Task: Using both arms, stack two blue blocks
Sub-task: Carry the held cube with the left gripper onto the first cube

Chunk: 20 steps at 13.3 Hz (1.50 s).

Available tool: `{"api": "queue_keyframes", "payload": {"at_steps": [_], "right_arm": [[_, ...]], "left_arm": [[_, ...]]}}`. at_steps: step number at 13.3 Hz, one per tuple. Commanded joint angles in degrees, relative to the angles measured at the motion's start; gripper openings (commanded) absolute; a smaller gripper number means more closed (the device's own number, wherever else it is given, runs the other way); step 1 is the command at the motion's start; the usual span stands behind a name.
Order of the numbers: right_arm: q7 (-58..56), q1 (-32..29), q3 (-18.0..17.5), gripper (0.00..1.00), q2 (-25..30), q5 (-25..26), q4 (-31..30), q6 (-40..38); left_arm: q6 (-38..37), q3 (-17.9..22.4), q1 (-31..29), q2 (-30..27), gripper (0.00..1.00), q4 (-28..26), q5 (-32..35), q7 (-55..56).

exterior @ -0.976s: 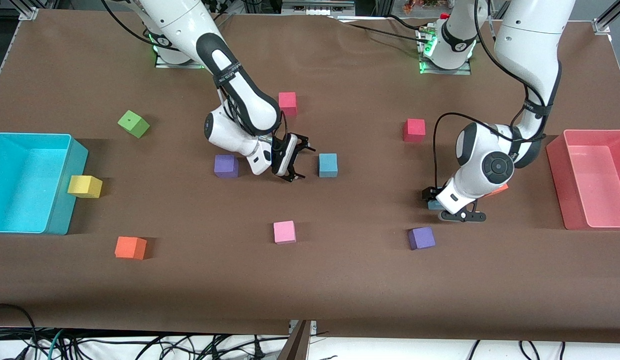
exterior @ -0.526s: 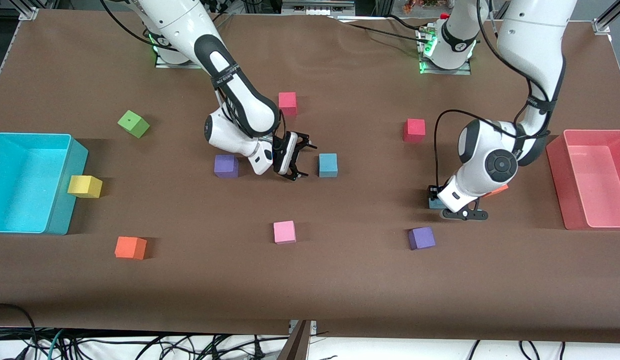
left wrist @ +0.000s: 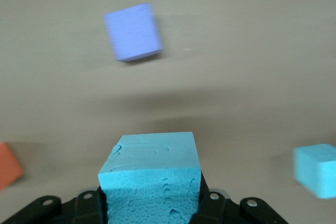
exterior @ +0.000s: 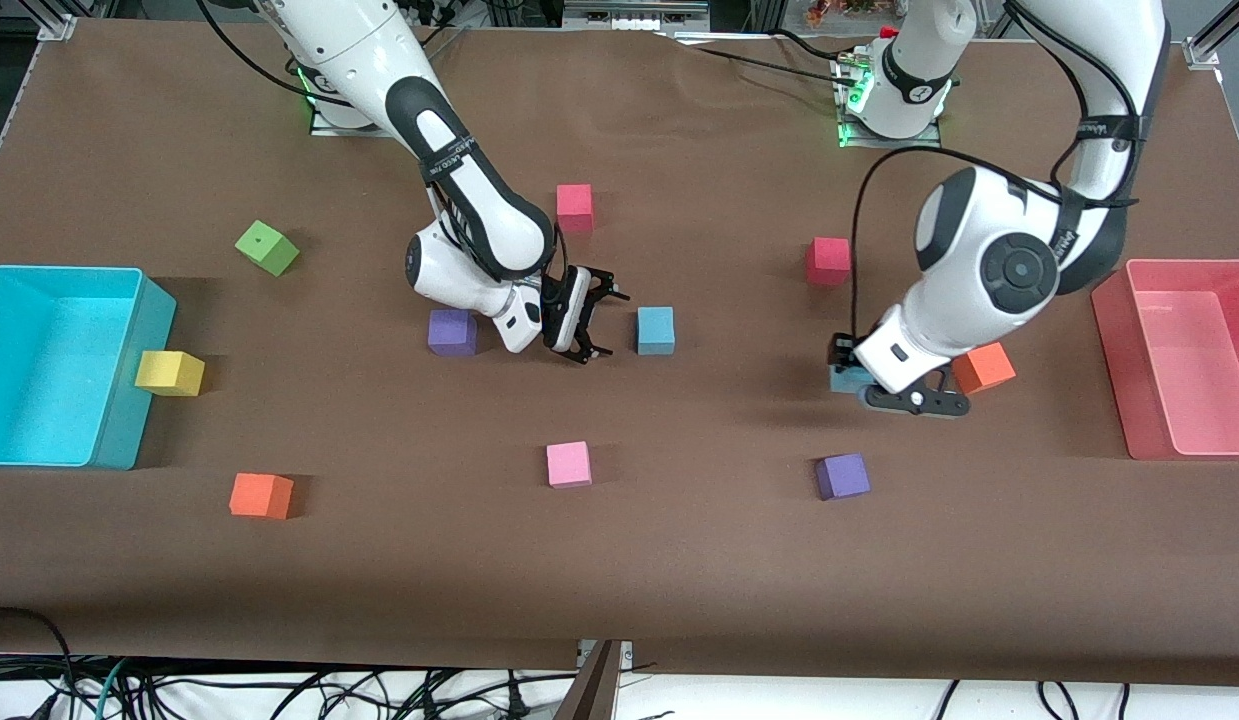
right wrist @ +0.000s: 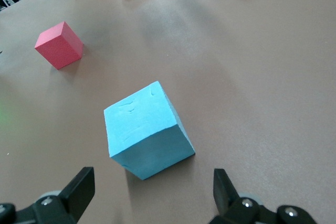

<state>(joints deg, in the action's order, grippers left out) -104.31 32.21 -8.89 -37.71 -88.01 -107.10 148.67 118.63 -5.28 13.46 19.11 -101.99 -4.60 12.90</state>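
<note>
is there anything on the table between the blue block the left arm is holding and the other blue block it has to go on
Nothing visible. The left gripper is shut on one blue block; bare table lies between it and the second blue block. The open right gripper hovers beside that one, toward the right arm's end.

Brown table [exterior: 679,600], left gripper [exterior: 851,378] clamped on a blue block [exterior: 841,380] lifted just beside an orange block [exterior: 982,367], right gripper [exterior: 591,320] spread wide just beside another blue block [exterior: 655,330], purple block [exterior: 451,331] beside it, cyan bin [exterior: 129,370], red bin [exterior: 1129,380].
</note>
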Motion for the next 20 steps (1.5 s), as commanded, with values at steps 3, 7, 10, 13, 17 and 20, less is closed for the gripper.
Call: {"api": "queue_keyframes", "payload": {"at_steps": [3, 7, 10, 13, 17, 20], "right_arm": [[-1.86, -0.74, -0.51, 1.0, -0.17, -1.47, 0.4, -0.75], [-1.95, -0.74, -0.51, 1.0, -0.17, -1.47, 0.4, -0.75], [-1.86, -0.74, -0.51, 1.0, -0.17, -1.47, 0.4, -0.75], [-1.95, -0.74, -0.51, 1.0, -0.17, -1.47, 0.4, -0.75], [-1.95, -0.74, -0.51, 1.0, -0.08, -1.55, 0.4, -0.75], [-1.86, -0.74, -0.51, 1.0, -0.08, -1.55, 0.4, -0.75]], "left_arm": [[-1.21, -2.9, 8.75, 3.64, 0.0, 4.86, -0.76, 16.43], [-0.59, -2.37, 16.41, 10.94, 0.0, 10.66, -0.41, 25.41], [0.28, -2.37, 18.26, 14.63, 0.0, 13.31, -0.67, 28.92], [2.66, -2.28, 18.79, 16.13, 0.0, 13.31, -0.67, 30.25], [4.5, -2.28, 20.37, 17.28, 0.0, 13.23, -0.14, 32.88], [5.65, -2.28, 20.64, 17.37, 0.0, 12.35, 0.12, 32.8]]}}
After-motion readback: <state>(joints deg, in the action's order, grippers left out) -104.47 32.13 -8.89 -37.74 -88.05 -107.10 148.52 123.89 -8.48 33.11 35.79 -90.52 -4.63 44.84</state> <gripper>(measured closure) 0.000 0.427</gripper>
